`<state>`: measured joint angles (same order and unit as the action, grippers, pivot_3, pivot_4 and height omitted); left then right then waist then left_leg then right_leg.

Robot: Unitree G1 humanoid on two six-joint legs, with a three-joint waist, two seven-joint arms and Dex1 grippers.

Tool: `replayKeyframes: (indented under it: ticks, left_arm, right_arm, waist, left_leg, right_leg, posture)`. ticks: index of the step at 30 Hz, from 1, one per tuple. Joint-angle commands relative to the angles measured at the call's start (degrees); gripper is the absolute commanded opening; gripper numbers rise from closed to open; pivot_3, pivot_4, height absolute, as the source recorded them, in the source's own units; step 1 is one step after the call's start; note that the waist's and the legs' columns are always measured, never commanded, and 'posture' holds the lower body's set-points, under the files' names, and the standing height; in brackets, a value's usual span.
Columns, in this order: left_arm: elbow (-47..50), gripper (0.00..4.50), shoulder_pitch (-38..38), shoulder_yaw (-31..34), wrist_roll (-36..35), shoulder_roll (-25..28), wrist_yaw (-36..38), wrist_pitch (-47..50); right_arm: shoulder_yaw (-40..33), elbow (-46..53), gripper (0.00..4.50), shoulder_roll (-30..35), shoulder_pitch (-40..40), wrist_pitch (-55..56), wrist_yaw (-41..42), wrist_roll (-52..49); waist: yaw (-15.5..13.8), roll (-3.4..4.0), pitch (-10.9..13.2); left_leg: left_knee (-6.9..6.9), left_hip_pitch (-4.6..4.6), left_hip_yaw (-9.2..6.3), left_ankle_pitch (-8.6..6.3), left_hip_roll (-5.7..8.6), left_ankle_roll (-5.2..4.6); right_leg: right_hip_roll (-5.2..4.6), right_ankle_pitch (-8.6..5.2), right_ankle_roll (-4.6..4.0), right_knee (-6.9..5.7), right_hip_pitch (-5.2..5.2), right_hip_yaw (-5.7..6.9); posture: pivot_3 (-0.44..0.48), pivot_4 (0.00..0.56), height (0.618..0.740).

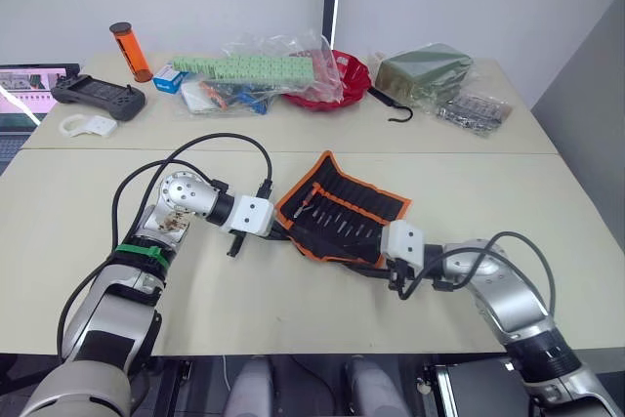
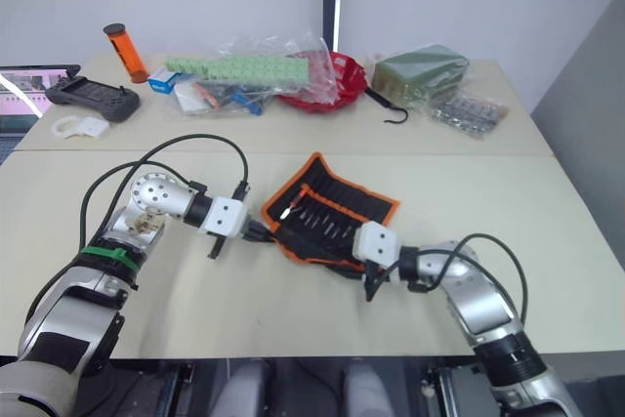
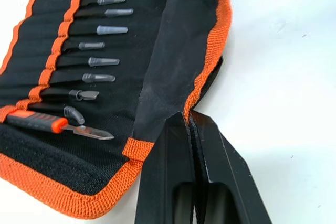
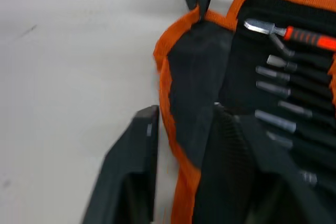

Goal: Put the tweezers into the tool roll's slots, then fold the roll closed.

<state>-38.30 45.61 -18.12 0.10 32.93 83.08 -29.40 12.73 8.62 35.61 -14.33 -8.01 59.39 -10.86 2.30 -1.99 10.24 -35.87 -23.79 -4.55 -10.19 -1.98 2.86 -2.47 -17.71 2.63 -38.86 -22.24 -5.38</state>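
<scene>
The tool roll (image 1: 342, 204) lies open mid-table, black with orange binding. Several tweezers (image 3: 105, 30) sit in its slots (image 3: 79, 43), their capped tips showing, beside an orange-handled tool (image 3: 37, 121). My left gripper (image 1: 280, 232) is at the roll's near-left side, shut on the orange-bound edge of the flap (image 3: 173, 51). In the left wrist view that gripper (image 3: 188, 120) pinches the binding. My right gripper (image 1: 393, 275) is at the roll's near-right corner. In the right wrist view it (image 4: 184, 145) is open, one finger on each side of the roll's orange edge (image 4: 167, 93).
Along the table's far side stand an orange cylinder (image 1: 129, 51), a black controller (image 1: 98, 95), plastic bags with green blocks (image 1: 249, 67), a red bowl (image 1: 342, 80), an olive-green bag (image 1: 422, 73) and a black hook (image 1: 393, 110). Bare tabletop surrounds the roll.
</scene>
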Motion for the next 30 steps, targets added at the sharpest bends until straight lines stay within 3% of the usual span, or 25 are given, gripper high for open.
replayKeyframes:
  ticks: [1, 4, 10, 13, 23, 30]
  left_arm:
    - [2.42, 0.0, 0.21, 1.4, -1.13, -0.89, -1.88, 2.33]
    - [3.37, 0.0, -0.35, 1.54, -1.27, -1.33, -2.52, 3.57]
    - [4.65, 0.0, -0.18, 2.02, -1.75, -1.8, -3.13, 6.4]
    - [5.19, 0.0, -0.22, 2.24, -1.83, -1.86, -3.53, 7.49]
    - [5.35, 0.0, -0.58, 3.09, -1.35, -1.13, -4.76, 9.18]
    - [6.94, 0.0, -2.28, 4.05, -1.3, 1.16, -5.92, 10.15]
  right_arm:
    - [-0.65, 3.64, 3.27, 1.21, 0.75, -1.11, 0.43, -0.73]
    - [0.29, 3.06, 4.32, 0.42, 0.2, -0.02, -1.41, 1.76]
    - [1.63, 1.51, 4.32, -1.9, -1.78, -1.18, -3.9, 4.33]
    - [1.7, 2.39, 3.49, -2.47, -1.79, -2.24, -4.21, 3.75]
    - [1.93, -1.51, 0.09, -3.99, -4.15, -2.55, -7.63, 6.6]
    - [2.92, -11.6, 0.04, -7.37, -10.08, 3.81, -9.13, 9.95]
  waist:
    - [0.09, 0.0, 0.0]
    - [0.09, 0.0, 0.0]
    - [-0.05, 0.0, 0.0]
    - [-0.15, 0.0, 0.0]
    - [-0.02, 0.0, 0.0]
    - [0.21, 0.01, 0.0]
  left_leg:
    - [0.0, 0.0, 0.0, 0.0, 0.0, 0.0]
    - [-0.01, 0.0, 0.0, 0.0, 0.0, 0.0]
    - [-0.03, 0.0, 0.0, 0.0, 0.01, 0.0]
    - [-0.03, 0.0, -0.01, 0.0, 0.02, 0.0]
    - [-0.04, 0.0, -0.01, 0.0, 0.01, 0.0]
    - [-0.03, 0.02, -0.01, 0.0, 0.01, 0.0]
  right_leg:
    - [0.0, 0.0, 0.0, -0.01, 0.0, 0.0]
    - [0.0, -0.01, 0.01, -0.02, 0.0, 0.0]
    - [-0.01, -0.01, 0.01, -0.03, 0.0, -0.01]
    - [-0.01, 0.0, 0.01, -0.03, 0.0, 0.0]
    - [0.0, 0.0, 0.01, -0.04, 0.0, 0.0]
    - [0.0, 0.0, 0.01, -0.07, 0.0, 0.0]
  posture:
    - [0.0, 0.15, 0.74]
    - [0.0, 0.15, 0.74]
    - [0.0, 0.15, 0.74]
    - [0.0, 0.15, 0.74]
    - [0.0, 0.15, 0.74]
    - [0.0, 0.15, 0.74]
